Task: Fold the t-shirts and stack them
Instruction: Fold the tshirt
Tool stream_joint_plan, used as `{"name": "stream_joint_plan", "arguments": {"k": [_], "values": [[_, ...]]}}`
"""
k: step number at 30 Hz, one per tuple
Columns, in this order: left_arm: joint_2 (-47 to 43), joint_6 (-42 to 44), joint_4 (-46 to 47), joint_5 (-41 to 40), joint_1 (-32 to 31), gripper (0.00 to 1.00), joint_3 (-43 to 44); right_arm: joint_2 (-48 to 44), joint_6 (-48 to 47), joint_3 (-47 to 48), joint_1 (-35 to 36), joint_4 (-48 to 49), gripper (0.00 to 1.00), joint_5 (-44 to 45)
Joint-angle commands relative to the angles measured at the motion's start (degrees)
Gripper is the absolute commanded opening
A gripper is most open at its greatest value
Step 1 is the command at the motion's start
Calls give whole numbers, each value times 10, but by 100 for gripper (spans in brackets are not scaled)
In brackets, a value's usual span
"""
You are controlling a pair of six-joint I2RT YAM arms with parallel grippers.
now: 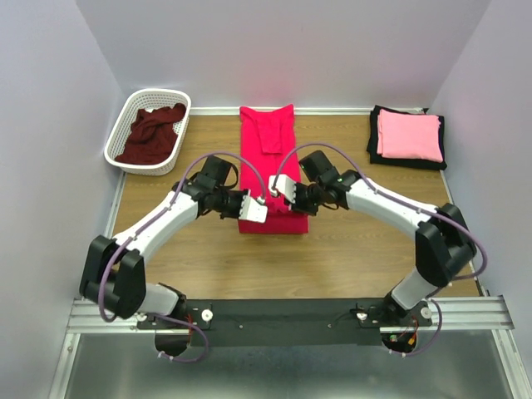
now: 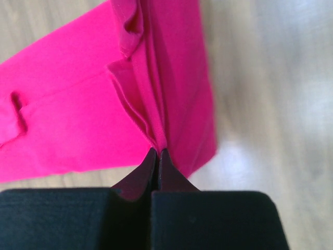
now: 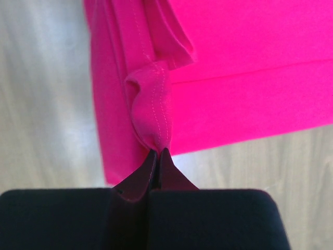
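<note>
A brown wooden bench [image 1: 349, 249] is closed in by plain pale walls [image 1: 291, 50]. At the far left, a soft dark maroon t-shirt [image 1: 154, 133] is bunched up in a white plastic basket [image 1: 148, 167] full of little holes. In the middle, a bright red t-shirt [image 1: 268, 137] is laid out as a long smooth strip. Its near end is pinched by the left end effector [image 2: 157, 152] and the right end effector [image 3: 157, 151], both closed tight on a fold of cloth. At the far right, a flat folded pink t-shirt [image 1: 409, 135] is stacked on a black t-shirt [image 1: 406, 164].
</note>
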Motion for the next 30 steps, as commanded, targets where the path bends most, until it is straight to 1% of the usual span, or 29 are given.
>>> {"name": "stream_joint_plan", "arguments": {"k": [1,3,7,14,20,25,30], "values": [[44,24,42,19,35,0,45,55,-47,59,-26,-6,0,-25],[77,32,45,19,53,0,74,80,-65,82,-46,-6,0,-30],[135,42,63,19,74,0,115,151,-85,157,-78,-6,0,-38],[220,54,73,20,107,0,207,240,-111,255,-109,-7,1,-45],[278,65,74,20,123,0,264,301,-128,327,-124,-6,1,-42],[314,66,77,18,124,0,291,335,-133,367,-132,-7,0,-41],[343,56,93,14,125,0,306,355,-135,378,-132,-7,1,-38]]}}
